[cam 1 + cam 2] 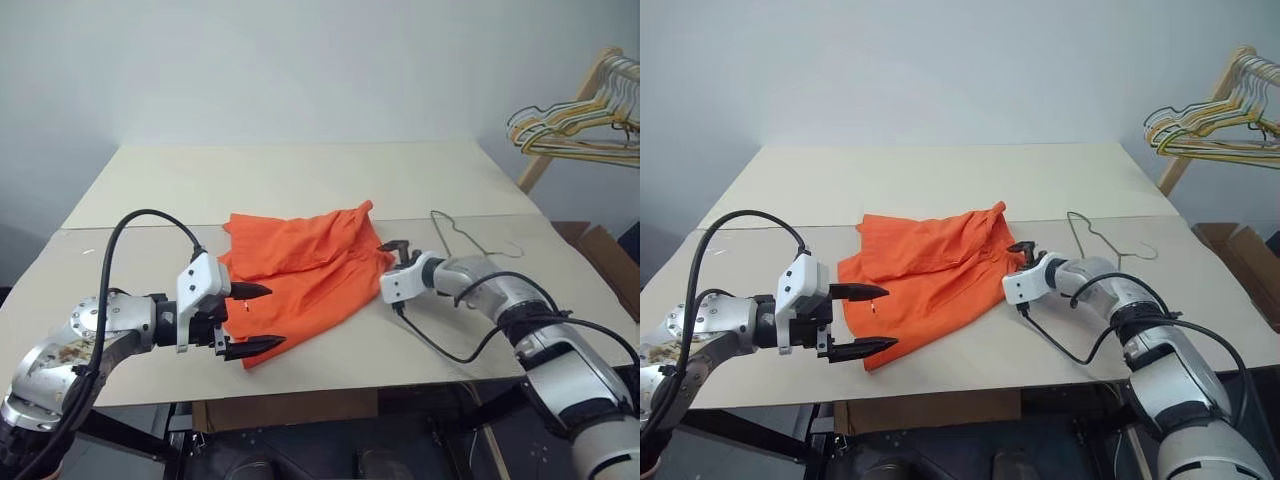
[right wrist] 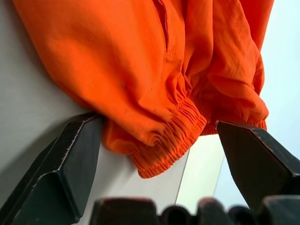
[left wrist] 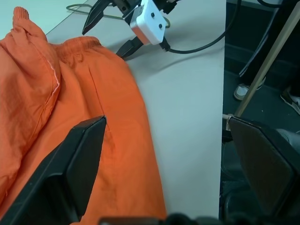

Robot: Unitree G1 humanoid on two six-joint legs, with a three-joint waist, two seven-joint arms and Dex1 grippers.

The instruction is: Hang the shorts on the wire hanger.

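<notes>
The bright orange shorts [image 1: 300, 265] lie crumpled on the pale table [image 1: 300, 180], with the gathered waistband [image 2: 173, 136] toward my right arm. A thin grey wire hanger [image 1: 465, 235] lies flat just right of them, behind my right wrist. My left gripper [image 1: 275, 316] is open and hovers over the shorts' near left hem, pointing right, nothing between its fingers. My right gripper [image 1: 1015, 255] is open at the waistband end. In the right wrist view the elastic edge sits between its spread fingers [image 2: 70, 164], not gripped. In the left wrist view the right gripper [image 3: 110, 33] shows beyond the shorts [image 3: 70, 93].
A bunch of yellowish and grey hangers [image 1: 575, 120] hangs on a wooden rack at the back right. A cardboard box [image 1: 600, 250] stands beyond the table's right edge. A black cable [image 1: 450, 345] loops from my right wrist over the table front.
</notes>
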